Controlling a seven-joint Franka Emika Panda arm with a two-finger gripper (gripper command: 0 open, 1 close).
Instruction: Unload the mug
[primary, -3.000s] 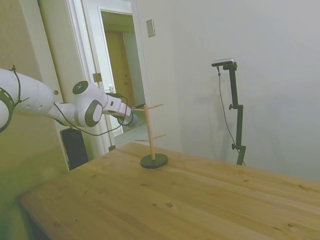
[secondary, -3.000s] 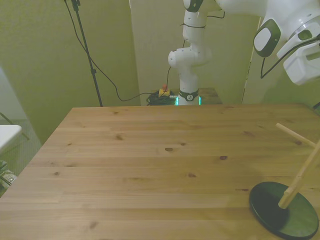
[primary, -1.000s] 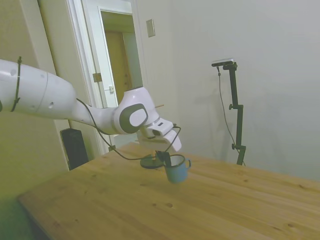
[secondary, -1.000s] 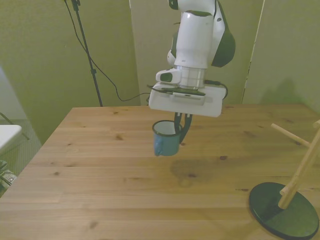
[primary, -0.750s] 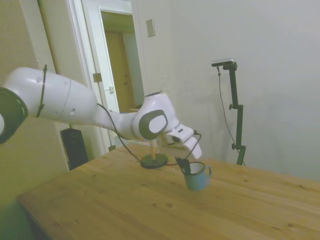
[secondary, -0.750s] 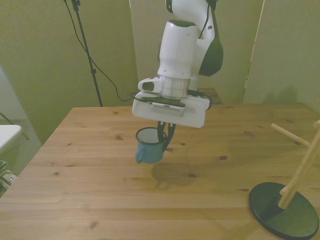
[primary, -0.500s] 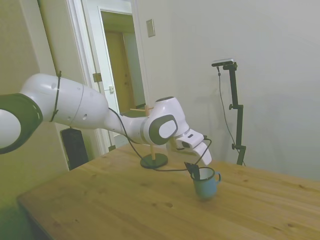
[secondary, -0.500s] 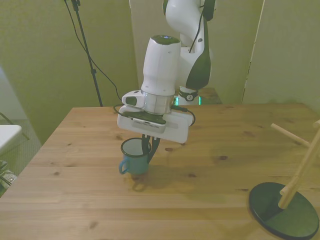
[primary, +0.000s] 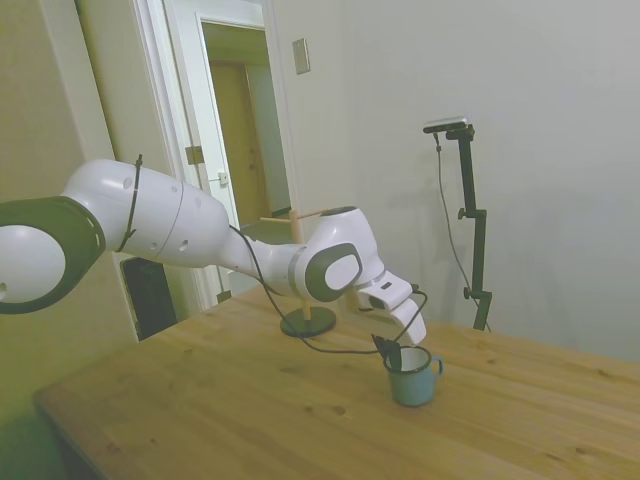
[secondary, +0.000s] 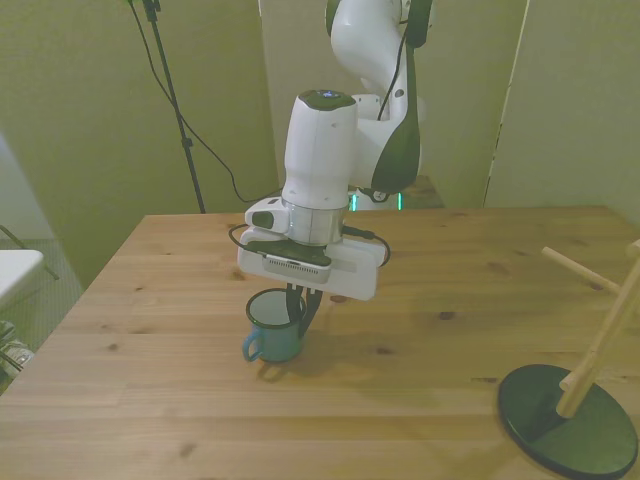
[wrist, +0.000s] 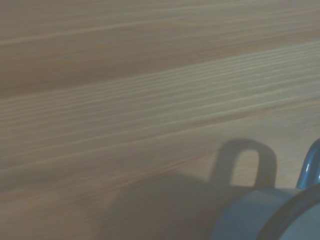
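Over the wooden table (secondary: 150, 300) our gripper (secondary: 298, 308) pinches the rim of the upright teal mug (secondary: 274, 327), well clear of the peg rack (secondary: 585, 385), apparently to seat it flat before letting go.

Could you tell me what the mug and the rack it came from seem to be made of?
The mug looks like blue enamelled metal: thin dark rim, pale inside. The rack appears to be bare wooden dowels on a dark disc base, whose material is unclear.
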